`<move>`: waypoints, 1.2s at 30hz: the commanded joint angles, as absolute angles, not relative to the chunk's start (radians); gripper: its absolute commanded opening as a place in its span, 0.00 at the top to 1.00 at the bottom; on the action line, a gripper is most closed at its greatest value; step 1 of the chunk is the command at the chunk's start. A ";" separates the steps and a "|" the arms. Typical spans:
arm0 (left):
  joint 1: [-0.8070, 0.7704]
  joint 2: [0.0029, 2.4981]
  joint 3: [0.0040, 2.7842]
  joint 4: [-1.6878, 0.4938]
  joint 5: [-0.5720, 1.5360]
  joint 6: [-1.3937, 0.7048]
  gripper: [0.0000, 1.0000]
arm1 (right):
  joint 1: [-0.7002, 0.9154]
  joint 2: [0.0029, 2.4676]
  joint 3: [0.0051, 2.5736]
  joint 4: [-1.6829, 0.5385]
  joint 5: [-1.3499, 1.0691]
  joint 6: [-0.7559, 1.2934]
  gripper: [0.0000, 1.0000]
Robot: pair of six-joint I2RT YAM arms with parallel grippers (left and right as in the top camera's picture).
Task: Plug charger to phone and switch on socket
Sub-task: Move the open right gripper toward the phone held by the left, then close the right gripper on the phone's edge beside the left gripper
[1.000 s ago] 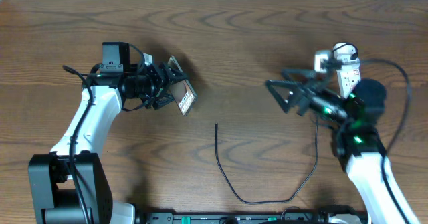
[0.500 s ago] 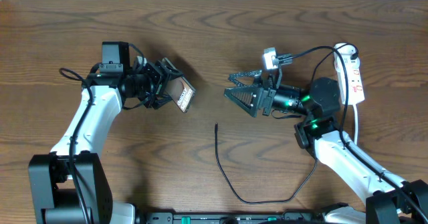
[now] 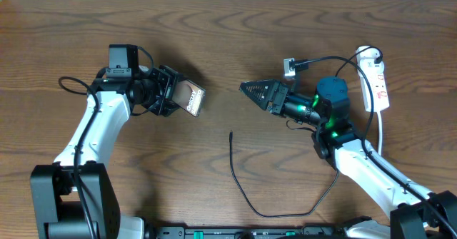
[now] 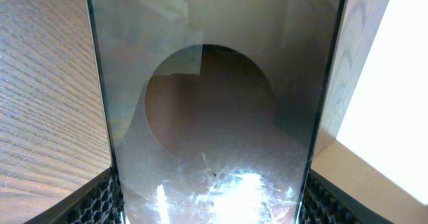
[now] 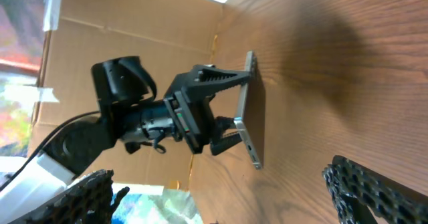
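Observation:
My left gripper (image 3: 171, 96) is shut on the phone (image 3: 191, 98) and holds it off the table at the left, tilted on edge. In the left wrist view the phone's glossy face (image 4: 214, 117) fills the frame between both finger pads. My right gripper (image 3: 251, 90) is open and empty, pointing left toward the phone from some way off. In the right wrist view the phone (image 5: 251, 110) shows edge-on ahead of my open fingers (image 5: 231, 197). The charger cable's tip (image 3: 230, 133) lies on the table below and between the grippers. The socket (image 3: 376, 82) lies at the far right.
The charger cable (image 3: 285, 213) loops along the table's front and rises toward the right arm. A white cord (image 3: 381, 128) runs from the socket toward the front. A thick black robot cable (image 3: 321, 59) arcs over the right wrist. The wooden table (image 3: 228, 32) lies bare at the back.
My right arm has swung left from over the socket to the middle, now pointing at the phone. My left gripper has turned the phone and shifted it slightly left.

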State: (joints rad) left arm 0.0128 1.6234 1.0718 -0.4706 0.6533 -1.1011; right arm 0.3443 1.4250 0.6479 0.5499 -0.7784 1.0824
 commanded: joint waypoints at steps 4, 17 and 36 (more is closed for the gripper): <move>0.015 1.597 1.083 -0.488 0.607 -1.178 0.93 | 0.385 1.493 0.658 0.542 -0.739 1.033 0.01; 0.013 1.597 1.083 -0.613 0.537 -1.255 0.93 | 0.493 1.707 0.659 0.675 -0.792 0.933 0.07; -0.148 1.597 1.083 -0.647 0.425 -1.321 0.93 | 0.585 1.770 0.661 0.786 -0.727 0.963 0.11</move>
